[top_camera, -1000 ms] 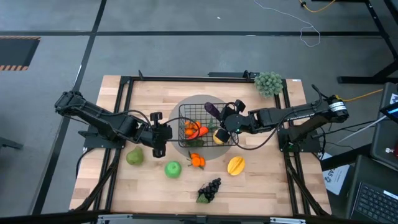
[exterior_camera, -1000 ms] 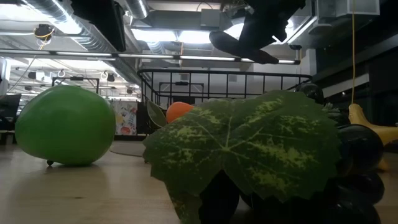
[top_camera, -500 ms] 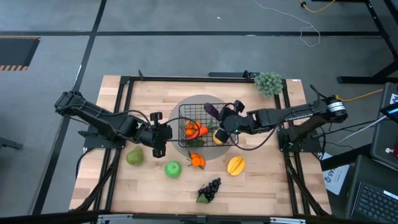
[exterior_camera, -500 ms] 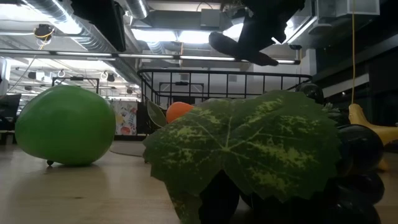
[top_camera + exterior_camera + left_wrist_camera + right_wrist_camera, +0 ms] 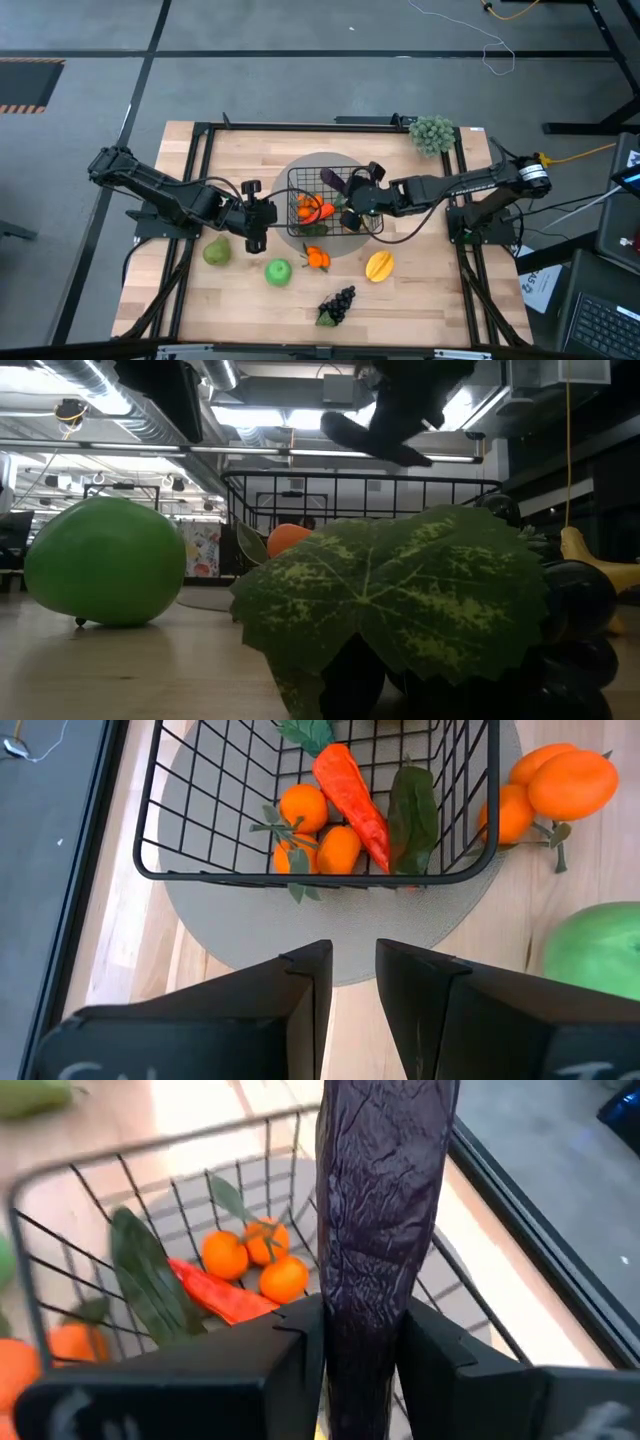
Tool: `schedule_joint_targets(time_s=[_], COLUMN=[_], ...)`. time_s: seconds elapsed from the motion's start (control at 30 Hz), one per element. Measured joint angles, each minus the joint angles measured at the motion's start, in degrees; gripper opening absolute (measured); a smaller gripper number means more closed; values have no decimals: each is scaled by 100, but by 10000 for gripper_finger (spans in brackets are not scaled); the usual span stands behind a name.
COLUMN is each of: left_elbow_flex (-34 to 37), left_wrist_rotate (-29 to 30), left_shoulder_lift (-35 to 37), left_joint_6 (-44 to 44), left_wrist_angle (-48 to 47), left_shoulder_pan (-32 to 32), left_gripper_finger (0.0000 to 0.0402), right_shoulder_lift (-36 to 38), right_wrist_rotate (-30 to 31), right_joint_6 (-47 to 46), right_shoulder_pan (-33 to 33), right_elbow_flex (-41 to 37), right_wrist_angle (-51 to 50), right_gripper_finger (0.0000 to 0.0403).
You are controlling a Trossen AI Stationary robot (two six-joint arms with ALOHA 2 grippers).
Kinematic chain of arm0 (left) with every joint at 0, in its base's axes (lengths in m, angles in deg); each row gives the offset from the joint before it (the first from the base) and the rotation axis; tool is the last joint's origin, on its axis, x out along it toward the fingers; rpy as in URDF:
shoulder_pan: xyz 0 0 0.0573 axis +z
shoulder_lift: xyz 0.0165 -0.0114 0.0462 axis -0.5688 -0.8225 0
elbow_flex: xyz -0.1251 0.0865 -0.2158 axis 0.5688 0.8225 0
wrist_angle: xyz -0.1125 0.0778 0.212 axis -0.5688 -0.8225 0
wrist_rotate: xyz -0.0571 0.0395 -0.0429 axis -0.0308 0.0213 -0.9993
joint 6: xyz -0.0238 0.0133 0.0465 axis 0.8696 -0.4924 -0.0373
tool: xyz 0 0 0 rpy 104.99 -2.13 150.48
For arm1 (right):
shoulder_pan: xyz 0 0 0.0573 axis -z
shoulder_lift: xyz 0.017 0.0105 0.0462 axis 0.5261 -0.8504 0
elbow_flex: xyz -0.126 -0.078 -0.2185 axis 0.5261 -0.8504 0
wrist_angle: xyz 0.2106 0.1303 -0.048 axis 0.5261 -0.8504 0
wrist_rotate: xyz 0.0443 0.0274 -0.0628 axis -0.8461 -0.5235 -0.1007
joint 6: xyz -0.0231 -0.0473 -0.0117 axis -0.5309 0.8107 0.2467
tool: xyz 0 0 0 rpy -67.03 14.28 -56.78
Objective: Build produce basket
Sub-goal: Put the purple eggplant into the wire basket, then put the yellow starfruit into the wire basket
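Since the earlier frames we see the right gripper [image 5: 350,194] shift leftward, carrying the purple eggplant [image 5: 385,1230] a little way across above the basket's interior; in the low view the dark shape overhead has slid the same way. The right wrist view shows its fingers [image 5: 285,1355] clamped on either side of the eggplant, which juts forward past them and hangs over the black wire-mesh basket [image 5: 300,180]. The basket sits on a flat grey round disc [image 5: 325,160] at the middle of the worktop [image 5: 420,290], and inside it lie the orange carrot [image 5: 350,790], a few small oranges [image 5: 303,807] and a dark green leaf [image 5: 412,815]. The left gripper [image 5: 353,975] has not moved: it hovers just beside the basket's left rim, fingers slightly apart with nothing between them. We judge the eggplant is now placed for a drop, so what is needed next is lowering a little and letting go clear of the carrot. Still out on the worktop are the pear [image 5: 217,252], the green apple [image 5: 278,271], a second bunch of oranges [image 5: 317,258], a yellow fruit [image 5: 378,266] and the dark grapes [image 5: 338,303], so by our reckoning the task is less than half done. A pale bushy cluster [image 5: 432,133] rests at the far right corner.
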Motion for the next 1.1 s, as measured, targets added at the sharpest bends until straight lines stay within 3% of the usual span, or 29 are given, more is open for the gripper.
schedule_joint_targets(time_s=[0.27, 0.67, 0.97, 1.1], left_elbow_flex=[0, 0, 0, 0], left_wrist_rotate=[-2, -2, -2, -1], left_shoulder_lift=[0, 0, 0, 0], left_joint_6=[0, 0, 0, 0], left_wrist_angle=[0, -3, -5, -3], left_shoulder_pan=[2, 2, 0, 1], left_gripper_finger=[69, 69, 69, 69], right_shoulder_lift=[0, -2, -2, -2], right_wrist_rotate=[-357, 59, 40, -638], right_joint_6=[390, 933, 830, 406], right_shoulder_pan=[-2, 39, 39, 31], right_elbow_flex=[121, 121, 121, 123], right_wrist_angle=[-38, 159, 144, 109], right_gripper_finger=[103, 173, 175, 173])
